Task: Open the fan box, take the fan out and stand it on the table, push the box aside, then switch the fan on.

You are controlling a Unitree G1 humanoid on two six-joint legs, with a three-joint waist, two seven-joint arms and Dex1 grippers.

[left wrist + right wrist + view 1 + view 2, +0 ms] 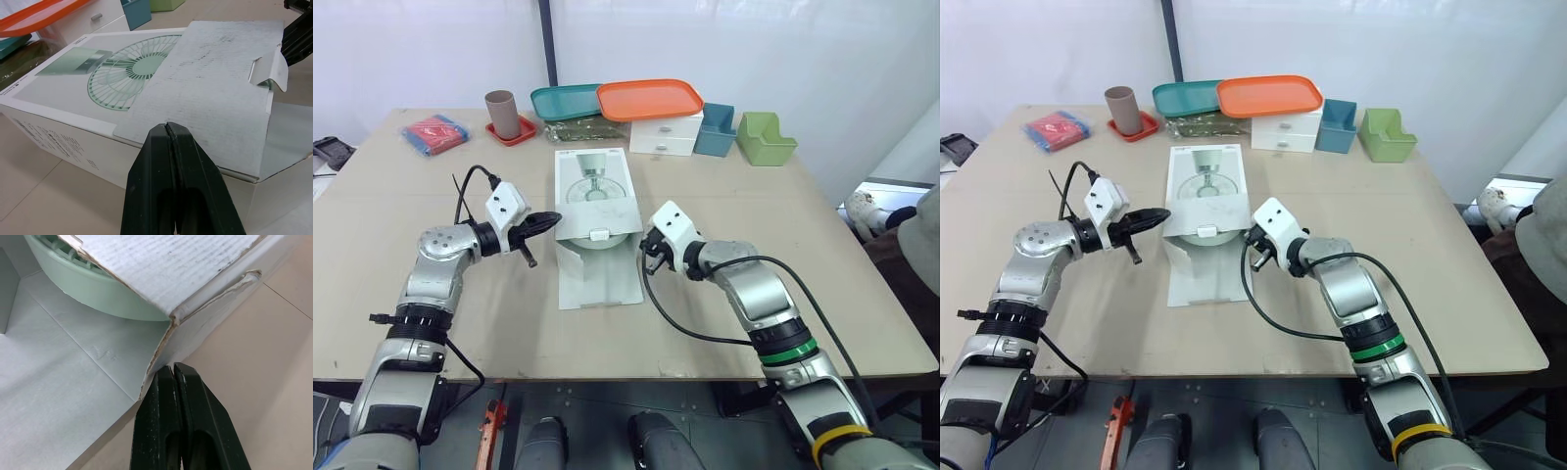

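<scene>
The fan box lies flat in the middle of the frame on the table. Its end flap is folded open toward the bottom edge, and the pale green fan shows in the opening. The left gripper, fingers pressed together, is just left of that open end, and the right gripper, also pressed together, is at its right corner.

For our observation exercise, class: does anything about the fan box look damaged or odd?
Yes. The fan box is torn at its open end: the corner by the right claw has a ragged, split cardboard edge, with the green fan showing inside.
</scene>
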